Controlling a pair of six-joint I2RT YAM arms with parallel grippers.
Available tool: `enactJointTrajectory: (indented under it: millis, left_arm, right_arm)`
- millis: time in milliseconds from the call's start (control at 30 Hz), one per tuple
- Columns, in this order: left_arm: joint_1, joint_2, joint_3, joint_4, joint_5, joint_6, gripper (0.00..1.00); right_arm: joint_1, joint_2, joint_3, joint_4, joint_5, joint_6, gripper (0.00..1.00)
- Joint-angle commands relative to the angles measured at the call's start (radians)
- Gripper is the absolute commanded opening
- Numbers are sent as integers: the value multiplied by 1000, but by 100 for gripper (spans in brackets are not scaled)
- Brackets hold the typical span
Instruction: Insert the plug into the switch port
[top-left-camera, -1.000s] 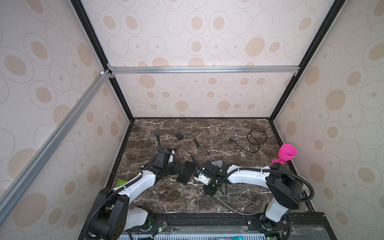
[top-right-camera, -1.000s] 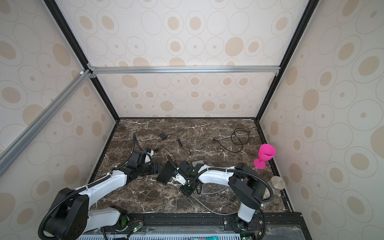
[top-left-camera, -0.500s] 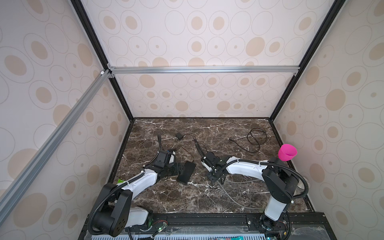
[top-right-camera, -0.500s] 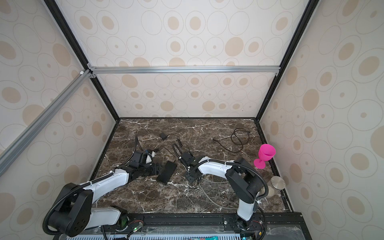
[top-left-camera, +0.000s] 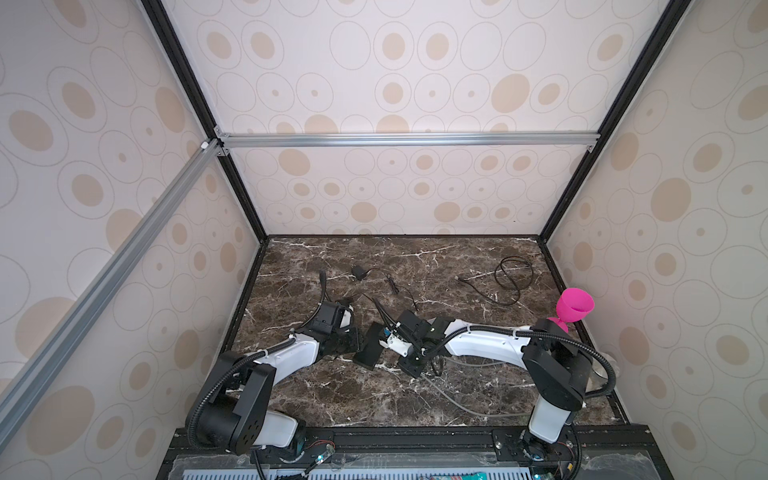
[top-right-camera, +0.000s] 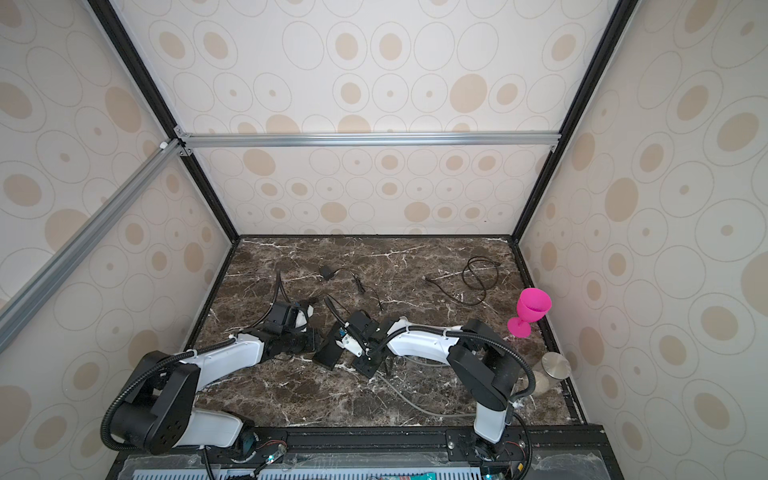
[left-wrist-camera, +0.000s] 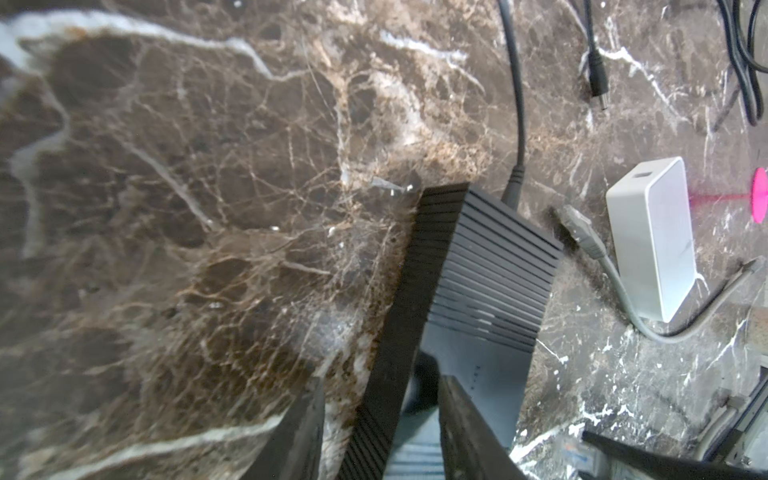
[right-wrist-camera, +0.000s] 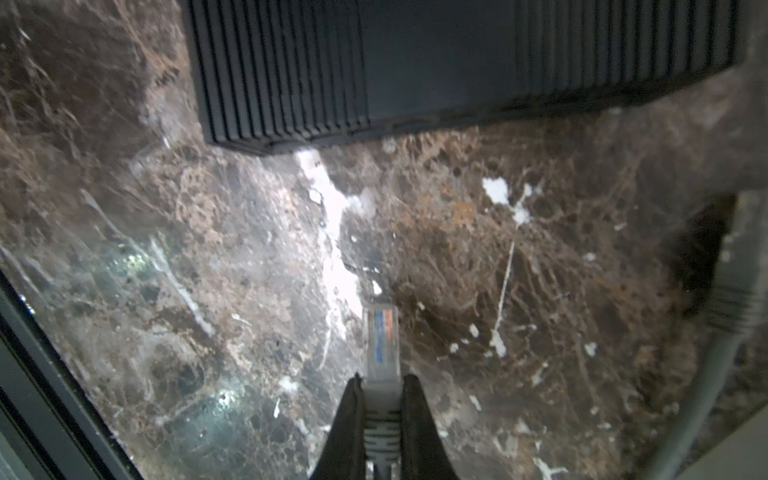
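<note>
The switch (top-left-camera: 371, 348) (top-right-camera: 330, 350) is a black ribbed box lying on the marble at the front middle in both top views. My left gripper (left-wrist-camera: 380, 432) straddles one edge of the switch (left-wrist-camera: 490, 282), and marble still shows between one finger (left-wrist-camera: 299, 436) and the box. My right gripper (right-wrist-camera: 381, 386) (top-left-camera: 395, 338) is shut on the grey boot of the clear plug (right-wrist-camera: 381, 340). The plug points at the ribbed side of the switch (right-wrist-camera: 291, 70), with bare marble between them. No port shows.
A black cable (left-wrist-camera: 515, 124) runs into the switch's far end. Beside it lie a white adapter box (left-wrist-camera: 648, 237) and a second grey plug (left-wrist-camera: 582, 232). A pink goblet (top-left-camera: 574, 308) and metal-lidded jar (top-right-camera: 555, 365) stand at the right edge. Black cords (top-left-camera: 513, 274) lie at the back.
My left jaws have narrowed around the switch's edge. My right gripper swung away toward the back with the plug, then came back close to the switch.
</note>
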Motion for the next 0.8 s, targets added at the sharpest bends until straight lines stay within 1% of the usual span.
enactJointTrajectory:
  millis: [0, 33, 100, 133, 167, 267, 467, 767]
  left_arm:
    - [7, 37, 18, 19, 21, 18, 44]
    - [7, 46, 18, 18, 25, 21, 40]
    - [7, 60, 18, 10, 26, 30, 35]
    - [7, 64, 17, 6, 24, 31, 30]
    - [7, 66, 16, 3, 19, 34, 29]
    - [7, 66, 12, -8, 7, 34, 29]
    - [7, 95, 1, 5, 18, 26, 29]
    - [7, 99, -10, 5, 17, 18, 28]
  right_arm:
    - [20, 34, 34, 11, -28, -50, 0]
    - [24, 40, 35, 23, -35, -52, 0]
    - [26, 48, 35, 45, -42, -51, 0]
    - [27, 54, 35, 55, -46, -50, 0]
    - [27, 60, 32, 69, -53, -48, 0]
    - [29, 73, 22, 107, -54, -39, 0]
    - [35, 89, 7, 169, -25, -23, 0]
    - [40, 129, 45, 202, -15, -8, 0]
